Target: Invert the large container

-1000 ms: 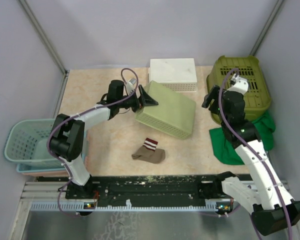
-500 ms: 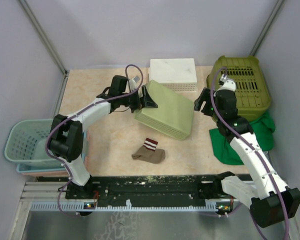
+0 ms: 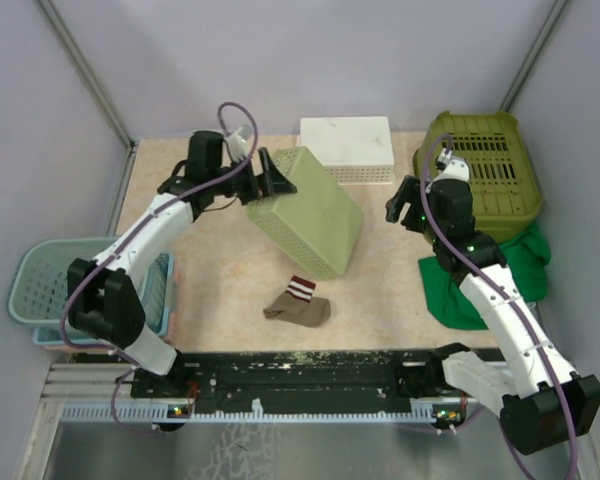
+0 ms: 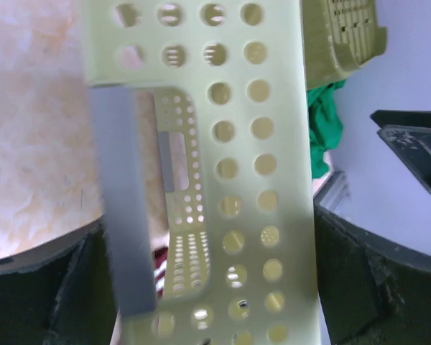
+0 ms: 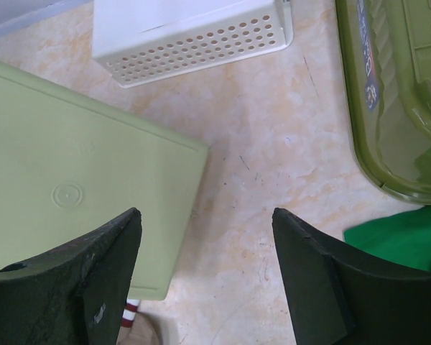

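The large light green perforated container (image 3: pixel 310 215) stands tilted steeply on its near edge at the table's middle, its flat bottom facing right. My left gripper (image 3: pixel 270 180) is open around its upper rim wall. In the left wrist view the holed wall (image 4: pixel 237 165) fills the space between my fingers (image 4: pixel 57 287). My right gripper (image 3: pixel 405 205) is open and empty, hovering just right of the container and apart from it. The right wrist view shows the container's bottom (image 5: pixel 79 187) at the left, beside my open gripper (image 5: pixel 205 212).
A white basket (image 3: pixel 346 148) lies upside down at the back. An olive basket (image 3: pixel 480 175) sits at the right on a green cloth (image 3: pixel 485 275). A striped sock (image 3: pixel 298 302) lies in front of the container. A teal basket (image 3: pixel 50 285) sits at the left edge.
My left gripper has swung up and left with the container's rim, tipping the container much steeper. My right gripper came left from over the olive basket and now holds still.
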Motion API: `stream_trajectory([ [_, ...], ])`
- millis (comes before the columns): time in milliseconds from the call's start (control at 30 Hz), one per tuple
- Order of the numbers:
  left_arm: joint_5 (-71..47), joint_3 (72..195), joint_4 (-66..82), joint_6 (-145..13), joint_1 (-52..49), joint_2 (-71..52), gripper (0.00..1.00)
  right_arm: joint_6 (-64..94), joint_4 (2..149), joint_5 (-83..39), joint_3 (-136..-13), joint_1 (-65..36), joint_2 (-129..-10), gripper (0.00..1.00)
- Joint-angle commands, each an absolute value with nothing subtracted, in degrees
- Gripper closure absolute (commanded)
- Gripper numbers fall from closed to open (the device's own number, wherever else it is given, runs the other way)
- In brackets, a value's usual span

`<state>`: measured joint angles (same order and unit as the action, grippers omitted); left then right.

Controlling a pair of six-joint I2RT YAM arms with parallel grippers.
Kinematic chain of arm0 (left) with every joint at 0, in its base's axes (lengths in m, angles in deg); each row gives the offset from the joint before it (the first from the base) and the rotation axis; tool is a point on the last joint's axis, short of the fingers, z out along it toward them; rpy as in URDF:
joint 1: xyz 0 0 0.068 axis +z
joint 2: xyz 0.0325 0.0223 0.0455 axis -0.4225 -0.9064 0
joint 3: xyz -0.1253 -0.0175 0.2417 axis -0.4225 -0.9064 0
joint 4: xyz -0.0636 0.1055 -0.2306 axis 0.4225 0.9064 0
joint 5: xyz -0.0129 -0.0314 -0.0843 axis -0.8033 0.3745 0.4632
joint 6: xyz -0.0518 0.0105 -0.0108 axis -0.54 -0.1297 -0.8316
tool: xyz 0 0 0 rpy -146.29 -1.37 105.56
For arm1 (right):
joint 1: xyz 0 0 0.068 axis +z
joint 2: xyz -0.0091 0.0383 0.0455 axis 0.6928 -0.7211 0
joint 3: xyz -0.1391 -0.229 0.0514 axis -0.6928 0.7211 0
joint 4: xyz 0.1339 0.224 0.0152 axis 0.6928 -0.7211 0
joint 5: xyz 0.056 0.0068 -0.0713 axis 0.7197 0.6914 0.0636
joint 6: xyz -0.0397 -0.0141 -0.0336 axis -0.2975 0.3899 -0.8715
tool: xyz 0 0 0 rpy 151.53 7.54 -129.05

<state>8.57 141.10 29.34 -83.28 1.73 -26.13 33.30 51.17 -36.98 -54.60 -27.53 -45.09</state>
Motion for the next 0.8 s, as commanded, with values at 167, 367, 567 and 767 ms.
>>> stream_trajectory([
  [167, 20.68, 129.86, 15.65, -98.23, 14.81, -23.74, 0.01, 32.61, 53.10, -36.76, -55.52, -27.77, -43.78, 0.26],
  [367, 1.84, 136.18, 32.51, -86.07, 18.68, -24.68, 0.01, 32.25, 52.18, -37.69, -55.07, -27.81, -42.54, 0.25],
  [567, -6.19, 137.90, 36.62, -79.97, 19.77, -25.38, 0.01, 32.14, 52.43, -37.61, -54.49, -27.77, -42.35, 0.25],
  [767, 9.20, 132.66, 28.63, -88.20, 24.40, -24.86, 0.01, 32.14, 52.60, -37.40, -54.64, -27.77, -42.50, 0.24],
])
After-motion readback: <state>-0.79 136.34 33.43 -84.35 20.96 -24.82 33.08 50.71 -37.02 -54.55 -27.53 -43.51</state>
